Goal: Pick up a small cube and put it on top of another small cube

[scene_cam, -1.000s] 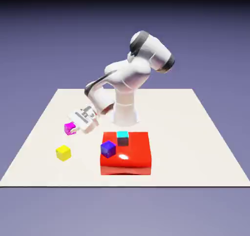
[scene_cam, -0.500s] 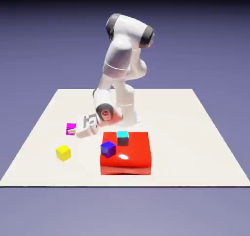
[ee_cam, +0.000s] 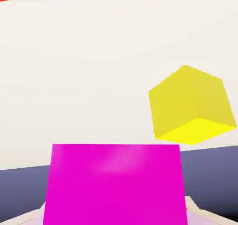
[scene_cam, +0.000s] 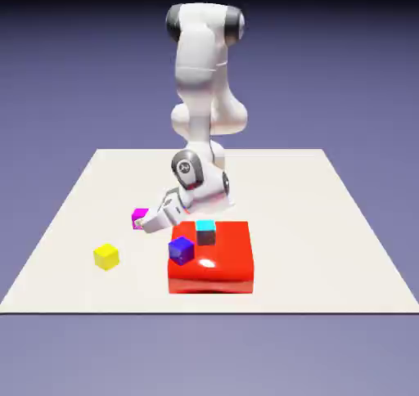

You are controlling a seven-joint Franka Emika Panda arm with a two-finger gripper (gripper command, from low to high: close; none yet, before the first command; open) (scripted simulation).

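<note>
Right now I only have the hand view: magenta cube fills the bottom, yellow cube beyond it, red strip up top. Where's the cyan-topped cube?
Observer: The cyan-topped cube sits on the red block, at its far edge.
Operator: Anything else on that block?
Observer: A dark blue cube, about midway along the block's edge on the exterior view's left, close in front of the cyan-topped one.
Operator: Where's the end effector relative to the block?
Observer: The end effector is shut on the magenta cube, low near the table, just off the block's far corner on the exterior view's left.
</note>
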